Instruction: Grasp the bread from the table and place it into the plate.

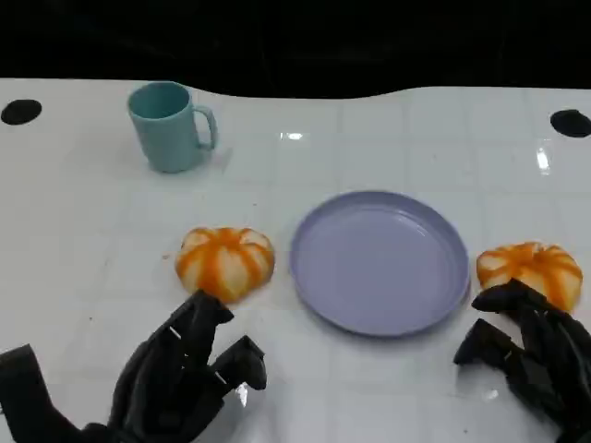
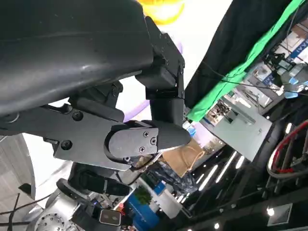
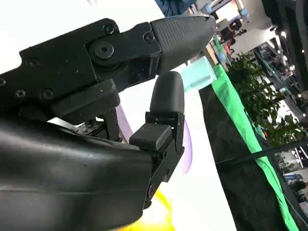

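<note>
- A white tabletop (image 1: 74, 231) carries a lavender plate (image 1: 379, 262) near the middle, bare of food
- One orange-and-white striped bread roll (image 1: 225, 262) lies just left of the plate, apart from its rim
- A second bread roll (image 1: 530, 269) of the same look lies just right of the plate, near its rim
- A teal mug (image 1: 170, 126) stands upright at the far left, well apart from the rolls, handle turned toward the plate
- The left robot hand (image 1: 185, 374) hovers near the front edge with fingers nearly closed and nothing in them; its fingertips sit just short of the left roll, and contact cannot be told
- The right robot hand (image 1: 531, 355) is slightly open and holds nothing; its upper fingers overlap the near edge of the right roll in the head view
- In the left wrist view the left robot hand (image 2: 144, 130) shows as black finger links with a yellow-orange patch of roll (image 2: 161, 10) beyond
- In the right wrist view the right robot hand (image 3: 159, 86) has fingers apart, the teal mug (image 3: 198, 77) beyond them
</note>
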{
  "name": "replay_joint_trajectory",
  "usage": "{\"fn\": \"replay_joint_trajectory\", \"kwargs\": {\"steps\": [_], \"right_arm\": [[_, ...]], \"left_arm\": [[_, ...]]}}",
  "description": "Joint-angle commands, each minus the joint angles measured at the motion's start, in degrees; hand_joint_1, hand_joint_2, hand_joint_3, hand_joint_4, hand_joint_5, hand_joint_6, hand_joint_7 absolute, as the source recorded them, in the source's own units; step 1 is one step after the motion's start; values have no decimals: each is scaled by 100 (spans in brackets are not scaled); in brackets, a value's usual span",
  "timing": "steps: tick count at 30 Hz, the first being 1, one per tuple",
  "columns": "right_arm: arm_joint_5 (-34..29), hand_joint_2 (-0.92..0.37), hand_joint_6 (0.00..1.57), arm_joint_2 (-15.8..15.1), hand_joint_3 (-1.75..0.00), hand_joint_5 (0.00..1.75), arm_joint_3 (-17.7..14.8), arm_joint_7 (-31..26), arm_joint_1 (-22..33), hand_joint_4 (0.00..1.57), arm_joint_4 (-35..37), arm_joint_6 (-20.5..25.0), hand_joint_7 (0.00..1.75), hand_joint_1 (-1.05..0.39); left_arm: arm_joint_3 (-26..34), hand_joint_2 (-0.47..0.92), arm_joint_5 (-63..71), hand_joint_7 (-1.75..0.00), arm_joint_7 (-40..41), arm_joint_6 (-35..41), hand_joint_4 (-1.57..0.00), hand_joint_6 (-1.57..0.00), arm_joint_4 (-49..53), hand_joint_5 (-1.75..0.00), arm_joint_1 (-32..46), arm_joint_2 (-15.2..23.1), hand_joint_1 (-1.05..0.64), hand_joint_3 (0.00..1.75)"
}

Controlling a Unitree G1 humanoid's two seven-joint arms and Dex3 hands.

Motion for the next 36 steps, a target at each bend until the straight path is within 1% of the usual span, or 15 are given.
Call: {"fn": "replay_joint_trajectory", "kwargs": {"steps": [1,5,9,11,13,15,16,17,19,25,27,28,30,34,36], "right_arm": [[-79,-92,64,-76,-15,156,8,-98,117,64,-57,-54,117,-55],[-91,-92,65,-73,-16,156,26,-111,109,64,-63,-49,117,-56],[-107,-92,63,-67,-17,157,34,-101,74,63,-40,-61,117,-54],[-145,-92,64,-53,-17,157,42,-139,55,63,-13,-130,117,-55],[-154,-92,64,-46,-17,158,40,-148,49,63,-1,-152,117,-55],[-157,-92,64,-45,-17,158,39,-149,48,63,2,-156,117,-55],[-179,-92,64,-28,-17,158,46,-186,30,63,20,-186,117,-55],[-210,-92,64,-23,-18,158,57,-209,12,64,47,-228,117,-55],[-247,-92,64,-21,-22,158,66,-221,-6,64,78,-271,117,-54],[-241,-92,64,-42,-23,158,63,-219,-4,64,58,-228,118,-53],[-264,-92,64,-49,-24,158,65,-230,-6,64,82,-286,118,-53],[-283,-92,64,-53,-24,158,66,-238,-7,64,100,-331,118,-54],[-289,-92,64,-63,-24,158,61,-226,-20,65,142,-383,118,-55],[-267,-92,63,-74,-25,158,56,-190,-44,65,202,-416,117,-54],[-225,-92,63,-75,-23,158,38,-198,-63,65,198,-329,117,-54]], "left_arm": [[55,92,4,-175,-74,-96,-78,-57,4,-175,28,35,-51,39],[24,92,124,-175,-136,-218,-79,-57,44,-175,-13,91,-52,37],[-83,92,504,-134,-273,-776,-64,-54,167,-168,-94,147,-55,37],[-149,92,779,-90,-219,-1140,-59,-58,179,-147,-118,142,-56,35],[-179,92,892,-76,-202,-1306,-57,-61,207,-141,-123,135,-57,35],[-185,92,908,-72,-209,-1361,-57,-62,237,-140,-126,128,-57,34],[-264,92,1240,-67,-116,-1657,-54,-58,125,-134,-165,229,-56,32],[-342,92,1610,-49,1,-1993,-52,-55,29,-116,-204,317,-55,28],[-462,92,2217,-24,195,-2569,-48,-54,-54,-97,-269,446,-56,23],[-684,92,3437,-14,873,-3553,-39,-56,84,-92,-402,721,-64,20],[-786,92,4051,-13,1146,-3684,-38,-56,-5,-93,-469,965,-65,21],[-849,92,4477,-10,1321,-3744,-29,-51,-85,-88,-514,1133,-61,19],[-950,92,5094,-8,1604,-3826,-24,-49,-197,-86,-609,1378,-58,17],[-1072,92,5403,-5,1869,-3858,-20,-48,-240,-82,-686,1542,-50,8],[-1206,92,6184,-3,2121,-3686,-18,-47,-396,-76,-858,1840,-53,5]]}}
